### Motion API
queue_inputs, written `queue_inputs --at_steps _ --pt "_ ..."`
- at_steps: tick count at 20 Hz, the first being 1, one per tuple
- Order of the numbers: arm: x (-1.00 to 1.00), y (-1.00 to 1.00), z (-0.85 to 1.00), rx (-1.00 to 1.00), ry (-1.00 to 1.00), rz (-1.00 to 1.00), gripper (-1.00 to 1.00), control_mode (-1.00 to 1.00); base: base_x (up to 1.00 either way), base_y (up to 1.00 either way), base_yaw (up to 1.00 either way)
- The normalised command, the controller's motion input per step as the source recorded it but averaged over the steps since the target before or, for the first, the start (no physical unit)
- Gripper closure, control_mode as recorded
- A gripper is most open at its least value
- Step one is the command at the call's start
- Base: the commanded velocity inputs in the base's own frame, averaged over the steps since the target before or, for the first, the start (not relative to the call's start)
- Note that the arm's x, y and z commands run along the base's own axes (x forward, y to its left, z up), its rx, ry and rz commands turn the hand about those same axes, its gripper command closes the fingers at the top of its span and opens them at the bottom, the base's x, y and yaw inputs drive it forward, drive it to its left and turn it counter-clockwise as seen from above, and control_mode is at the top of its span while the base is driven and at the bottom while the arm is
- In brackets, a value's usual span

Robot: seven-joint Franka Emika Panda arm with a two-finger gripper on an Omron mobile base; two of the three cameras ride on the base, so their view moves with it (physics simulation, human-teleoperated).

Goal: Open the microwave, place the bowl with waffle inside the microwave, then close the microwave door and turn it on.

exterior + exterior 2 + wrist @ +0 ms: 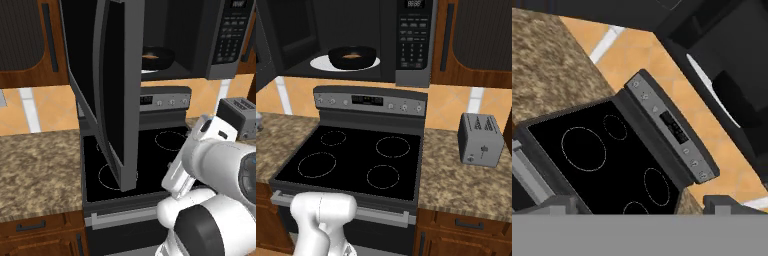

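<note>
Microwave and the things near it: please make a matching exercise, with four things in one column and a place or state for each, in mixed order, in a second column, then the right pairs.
Things:
1. microwave door
2. bowl
3. waffle
4. toaster

Places or states:
A. lying in the black bowl
B. standing on the counter, right of the stove
C. swung open
D. on the white plate inside the microwave

Pairs: 1-C, 2-D, 3-A, 4-B
</note>
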Motion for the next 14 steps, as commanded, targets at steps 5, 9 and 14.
queue_inputs --at_steps 5,9,14 --pt "-0.70 0.43 0.34 -0.20 -0.11 0.12 -1.00 -1.00 0.00 0.00 0.00" --pt "-0.52 0.33 0.35 -0.05 0.08 0.00 -1.00 -1.00 0.00 0.00 0.00" --pt "-0.76 0.14 0.14 -0.02 0.14 -0.07 -1.00 -1.00 0.00 0.00 0.00"
